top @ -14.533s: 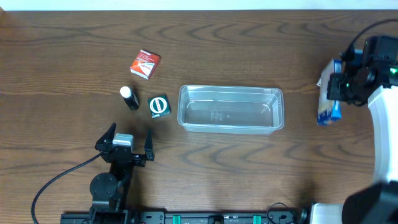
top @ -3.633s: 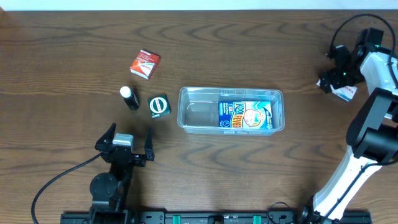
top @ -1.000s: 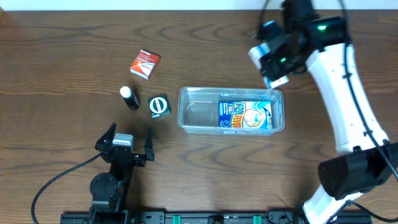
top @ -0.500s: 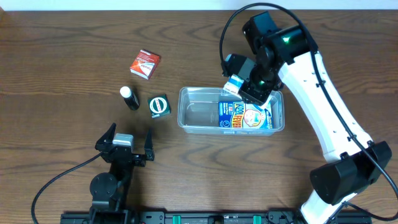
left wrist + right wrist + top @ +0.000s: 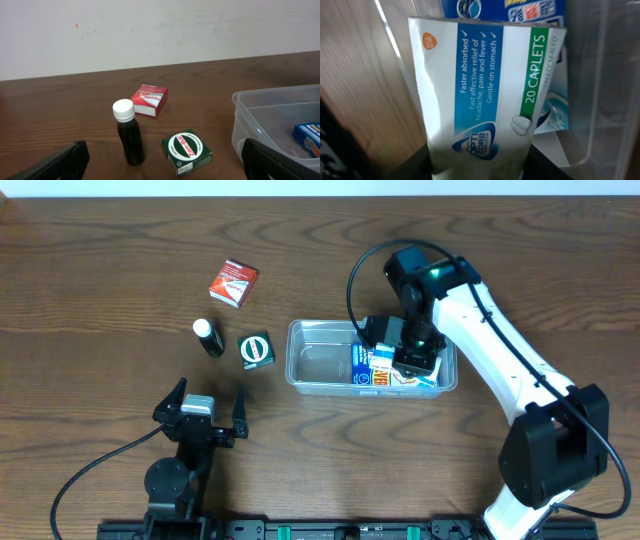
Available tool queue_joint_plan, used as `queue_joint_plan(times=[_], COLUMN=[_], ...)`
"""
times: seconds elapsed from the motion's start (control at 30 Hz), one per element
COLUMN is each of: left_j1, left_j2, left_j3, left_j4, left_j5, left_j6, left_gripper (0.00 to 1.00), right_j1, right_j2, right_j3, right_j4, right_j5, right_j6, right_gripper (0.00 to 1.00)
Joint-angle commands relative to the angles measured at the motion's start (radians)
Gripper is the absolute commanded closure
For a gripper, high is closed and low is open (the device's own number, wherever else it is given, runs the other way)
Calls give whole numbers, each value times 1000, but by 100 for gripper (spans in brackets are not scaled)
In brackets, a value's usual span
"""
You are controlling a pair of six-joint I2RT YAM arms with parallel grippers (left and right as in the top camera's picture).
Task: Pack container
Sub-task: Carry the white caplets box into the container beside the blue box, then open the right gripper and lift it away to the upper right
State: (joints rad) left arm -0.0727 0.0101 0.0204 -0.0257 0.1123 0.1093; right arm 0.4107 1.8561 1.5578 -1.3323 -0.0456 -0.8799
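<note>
The clear container [image 5: 318, 326] lies mid-table with a blue fever-patch pack [image 5: 412, 379] flat in its right half. My right gripper [image 5: 398, 352] hangs over that half, part open around a white and blue caplet box [image 5: 379, 359]. In the right wrist view the caplet box [image 5: 485, 85] fills the frame between the jaws of the right gripper [image 5: 477, 162], with the blue pack [image 5: 505, 10] and the container wall [image 5: 602, 100] behind it. My left gripper [image 5: 200, 416] rests open near the front left, holding nothing.
Left of the container stand a green Zam-Buk box [image 5: 256, 349], a dark bottle with a white cap [image 5: 208, 337] and a red box [image 5: 233, 282]. The left wrist view shows the same bottle [image 5: 129, 132], green box [image 5: 187, 151], red box [image 5: 149, 100] and container [image 5: 265, 112].
The right arm has carried the caplet box from behind the container's far right corner leftward and down over the blue pack. The left arm has not moved.
</note>
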Motion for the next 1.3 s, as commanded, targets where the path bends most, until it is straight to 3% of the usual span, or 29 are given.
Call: queue_joint_plan(times=[0.0, 0.4, 0.73, 0.77, 0.83, 1.03, 1.17, 1.27], left_j1=[4, 4, 4, 4, 4, 4, 4, 4], left_j2=[-5, -5, -5, -5, -5, -5, -5, -5], left_j3=[-16, -16, -16, -16, -16, -16, -16, -16], left_j4=[-35, -35, -35, -35, -35, -35, -35, -35], left_j5=[11, 11, 11, 11, 11, 11, 11, 11], left_j6=[3, 3, 3, 3, 3, 3, 3, 3], left_gripper=[2, 2, 2, 2, 2, 2, 2, 2], right_j1=[-27, -118, -34, -12, 26, 70, 25, -57], right_j2=[-5, -5, -12, -16, -24, -57, -80, -91], right_j3=[-26, -33, 7, 23, 64, 214, 307, 369], right_j4=[21, 73, 93, 75, 35, 12, 36, 80], right_j5=[29, 13, -47, -59, -76, -75, -72, -71], right_j6=[-72, -98, -39, -32, -23, 146, 263, 430], right_gripper=[52, 49, 44, 38, 1, 1, 1, 1])
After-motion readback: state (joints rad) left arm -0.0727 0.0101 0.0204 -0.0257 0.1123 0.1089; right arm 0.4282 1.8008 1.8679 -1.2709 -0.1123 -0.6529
